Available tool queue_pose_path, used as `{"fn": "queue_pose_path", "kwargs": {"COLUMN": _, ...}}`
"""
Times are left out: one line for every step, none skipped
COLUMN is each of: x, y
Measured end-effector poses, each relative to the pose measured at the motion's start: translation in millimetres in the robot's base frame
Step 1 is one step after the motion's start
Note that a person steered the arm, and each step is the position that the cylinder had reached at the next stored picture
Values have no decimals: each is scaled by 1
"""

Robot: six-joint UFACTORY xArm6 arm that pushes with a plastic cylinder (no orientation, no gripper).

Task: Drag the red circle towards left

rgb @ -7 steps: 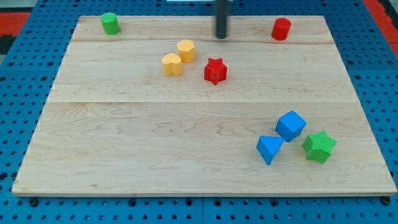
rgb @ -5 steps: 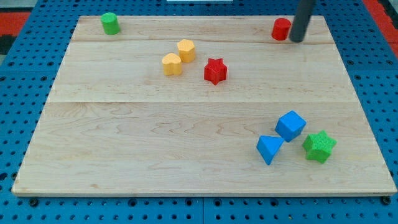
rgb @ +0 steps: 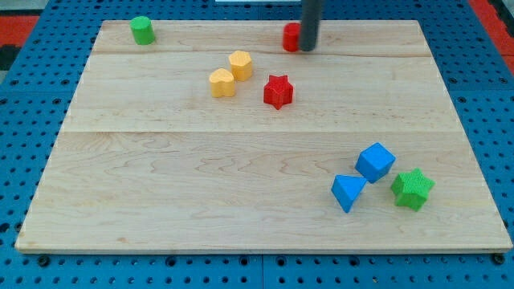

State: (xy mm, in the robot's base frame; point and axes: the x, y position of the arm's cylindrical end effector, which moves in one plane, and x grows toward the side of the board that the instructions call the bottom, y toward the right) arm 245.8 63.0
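Note:
The red circle (rgb: 291, 37) is a small red cylinder near the top edge of the wooden board (rgb: 241, 201), a little right of centre. My tip (rgb: 308, 48) stands right against its right side, and the dark rod covers part of the block. A red star (rgb: 278, 91) lies below and slightly left of the red circle.
Two yellow blocks (rgb: 240, 64) (rgb: 222, 82) lie left of the red star. A green cylinder (rgb: 143, 30) sits at the top left corner. At the lower right lie a blue cube (rgb: 375, 162), a blue triangular block (rgb: 347, 192) and a green star (rgb: 413, 189).
My tip went right past the red circle, then came back left against its right side. The red circle has slid left along the top edge by about a sixth of the board.

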Motion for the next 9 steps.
{"fn": "queue_pose_path", "kwargs": {"x": -5, "y": 1}}
{"fn": "queue_pose_path", "kwargs": {"x": -22, "y": 17}}
{"fn": "queue_pose_path", "kwargs": {"x": -44, "y": 10}}
{"fn": "queue_pose_path", "kwargs": {"x": -31, "y": -43}}
{"fn": "queue_pose_path", "kwargs": {"x": -31, "y": 0}}
{"fn": "queue_pose_path", "kwargs": {"x": 1, "y": 52}}
{"fn": "queue_pose_path", "kwargs": {"x": 3, "y": 59}}
{"fn": "queue_pose_path", "kwargs": {"x": 25, "y": 59}}
{"fn": "queue_pose_path", "kwargs": {"x": 63, "y": 44}}
